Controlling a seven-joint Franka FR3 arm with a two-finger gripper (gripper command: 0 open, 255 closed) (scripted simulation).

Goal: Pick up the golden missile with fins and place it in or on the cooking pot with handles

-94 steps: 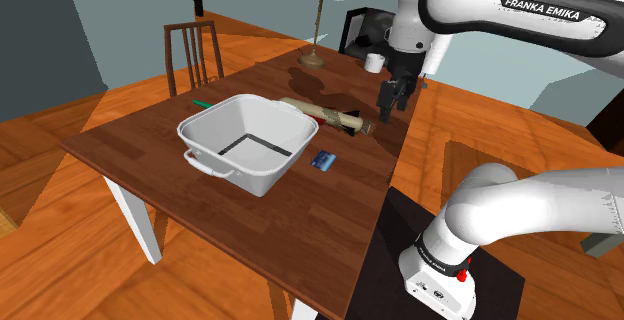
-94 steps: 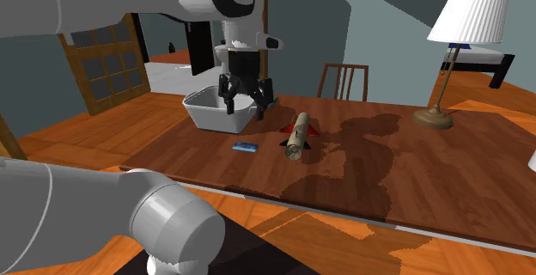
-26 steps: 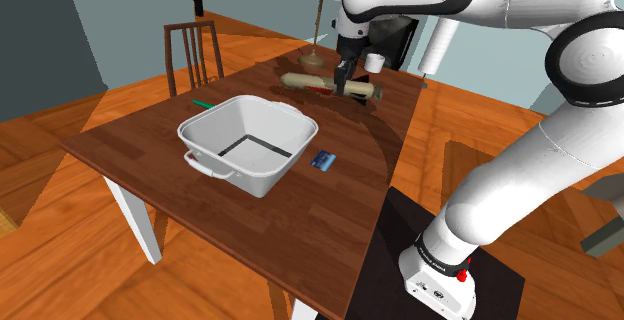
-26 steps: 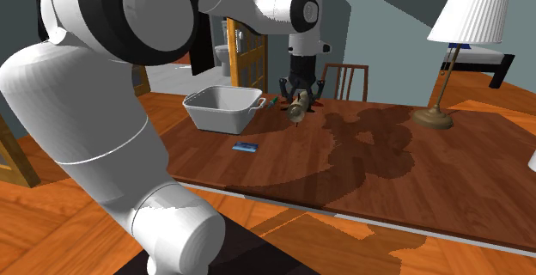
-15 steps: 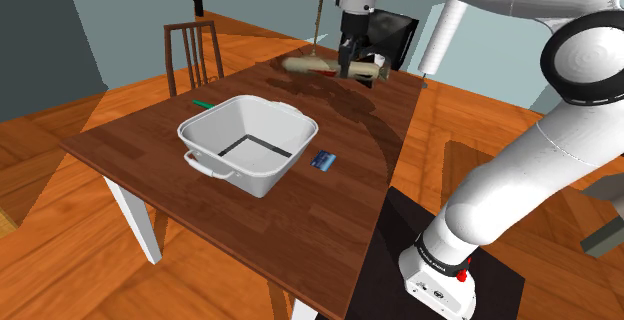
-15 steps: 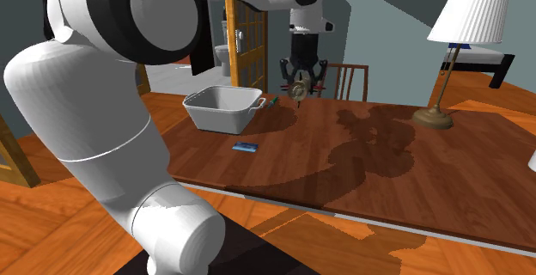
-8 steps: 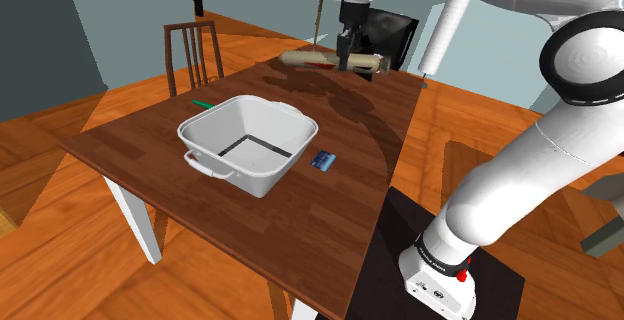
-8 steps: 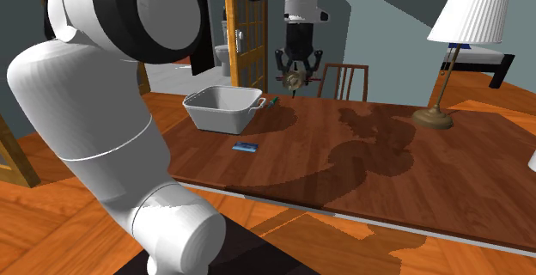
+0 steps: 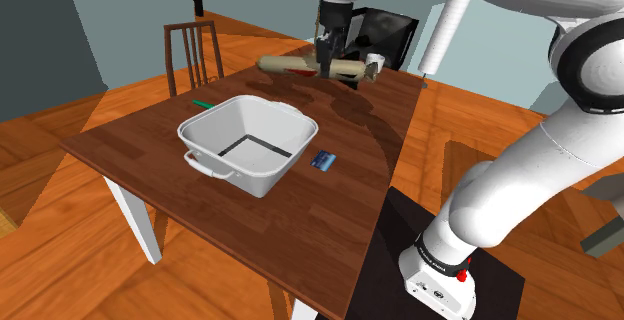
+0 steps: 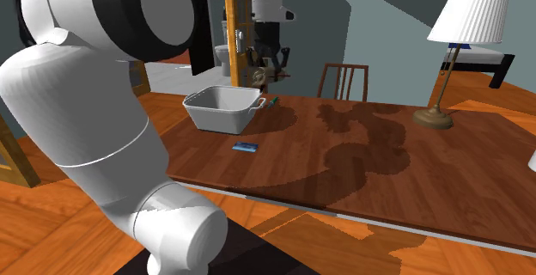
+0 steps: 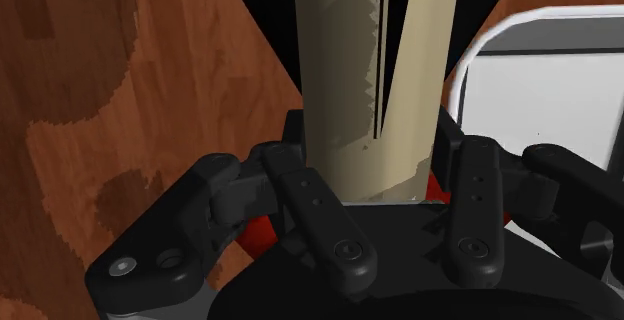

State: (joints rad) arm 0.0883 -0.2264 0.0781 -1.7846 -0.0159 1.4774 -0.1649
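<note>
**Figure: One golden missile held in the air beside one white pot**

Shoulder view. The single black gripper (image 9: 325, 64) hangs from the white arm above the far part of the wooden table (image 9: 150, 133). Its two fingers are closed on the golden missile (image 9: 287, 65), gripping it near mid-length. The missile lies level, clear of the table top, with its shadow on the wood below. It is up and to the right of the cooking pot (image 9: 285, 168) in this view.

The pot is white, squarish and open, and stands on the table. One loop handle (image 9: 205, 164) shows at its near side.

Four other things are seen, one of each:
- a small blue flat item (image 9: 322, 159) on the table just beside the pot
- a thin green item (image 9: 203, 102) on the table beyond the pot
- a wooden chair (image 9: 195, 53) at the table's far edge
- the robot's stand (image 9: 440, 268) at lower right

Second exterior view. The gripper (image 10: 260, 65) holds the missile (image 10: 258, 76) beyond the pot's (image 10: 215, 114) right-hand rim. One handle (image 10: 258, 104) faces that side. One table lamp (image 10: 468, 11) stands well apart at the view's right.

Wrist view. The two fingers (image 11: 325, 230) clasp the tan missile body (image 11: 345, 68), and red fins (image 11: 260, 236) show between the finger linkages. The pot's rounded white corner (image 11: 470, 63) lies beside the body, not beneath it.
</note>
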